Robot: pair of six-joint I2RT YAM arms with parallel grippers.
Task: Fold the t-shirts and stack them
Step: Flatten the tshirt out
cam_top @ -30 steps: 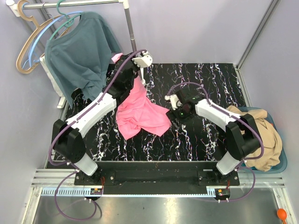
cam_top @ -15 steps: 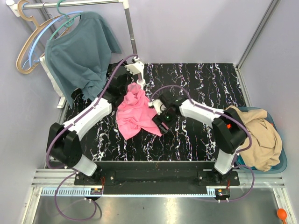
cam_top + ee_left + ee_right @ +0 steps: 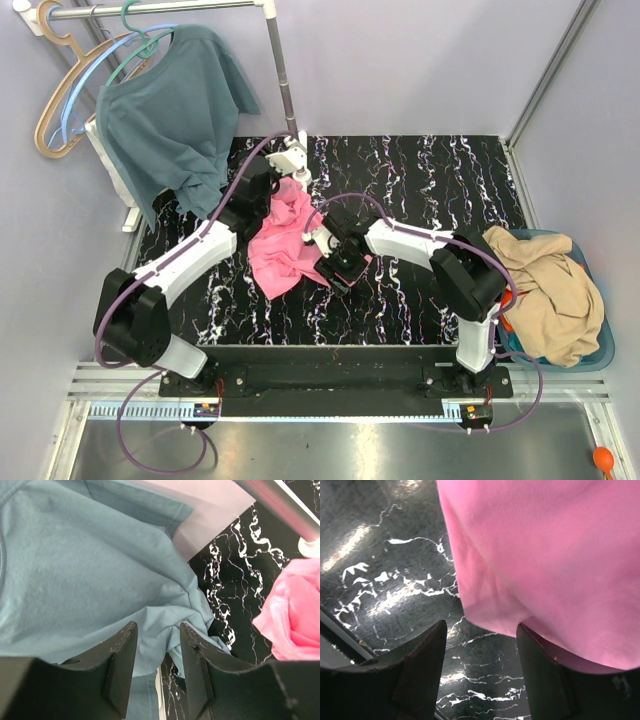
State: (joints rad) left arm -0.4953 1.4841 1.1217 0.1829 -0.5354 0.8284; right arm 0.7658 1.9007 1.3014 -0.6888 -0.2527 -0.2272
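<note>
A bright pink t-shirt (image 3: 283, 245) lies crumpled on the black marble table (image 3: 420, 180). My left gripper (image 3: 252, 188) is just past the shirt's far left end. In the left wrist view that gripper (image 3: 157, 630) is open with nothing between its fingers, and the pink shirt (image 3: 295, 612) is off to its right. My right gripper (image 3: 335, 268) is at the shirt's near right edge. It is open (image 3: 482, 630), and the pink hem (image 3: 540, 565) hangs over the gap and touches the right finger (image 3: 545, 675). A tan-beige t-shirt (image 3: 550, 290) is heaped in a blue basket (image 3: 600, 345) at the right.
A larger teal-blue shirt (image 3: 170, 110) hangs on hangers from a metal rack (image 3: 285, 80) at the back left; its hem (image 3: 100, 580) fills the left wrist view. Grey walls close in the table's back and sides.
The left gripper let go of the pink shirt, which dropped from hanging into a heap. The right gripper moved left to the shirt's near right edge, its jaws narrowing a little.
</note>
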